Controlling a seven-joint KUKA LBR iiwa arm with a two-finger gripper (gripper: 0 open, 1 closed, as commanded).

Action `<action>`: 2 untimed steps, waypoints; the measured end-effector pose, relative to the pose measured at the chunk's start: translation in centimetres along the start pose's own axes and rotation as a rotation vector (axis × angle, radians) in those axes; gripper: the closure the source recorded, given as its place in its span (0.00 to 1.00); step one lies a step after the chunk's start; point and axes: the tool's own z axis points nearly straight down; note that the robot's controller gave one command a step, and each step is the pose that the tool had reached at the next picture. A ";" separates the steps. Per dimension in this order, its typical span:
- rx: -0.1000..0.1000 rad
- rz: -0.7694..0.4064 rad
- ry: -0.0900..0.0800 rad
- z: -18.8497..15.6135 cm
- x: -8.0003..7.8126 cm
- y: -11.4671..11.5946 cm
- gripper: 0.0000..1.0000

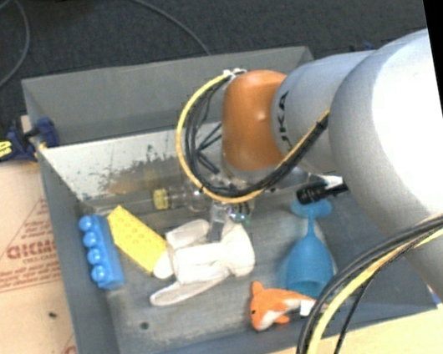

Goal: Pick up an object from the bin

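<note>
hovering part: the gripper [228,215] hangs low near the middle of the grey bin [147,92], at the end of the arm that comes in from the right under its orange cover [250,120] and looped cables.
grip: whether it is released or clenched cannot be told; the wrist hides the tips from above.
thing below: a white soft toy [207,263] lies mid-bin, limp and spread out; the gripper is over its upper right part, at or just above the cloth, and contact cannot be made out.
left neighbours: a yellow brick [137,239] lies slantwise, its lower end touching the white soft toy; a blue knobbed block [99,253] lies just beside the brick, along the left wall.
behind: a small clear bottle [170,196] with a yellowish cap lies near the back wall, just left of the gripper.
right neighbours: a blue goblet [306,263] lies tipped over, stem pointing up the view, near the toy's right end.
front: an orange and white animal figure [274,307] lies near the front wall, touching the goblet's bowl.
</note>
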 end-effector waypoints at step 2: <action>-0.002 0.027 -0.007 -8.4 -0.7 -0.9 1.00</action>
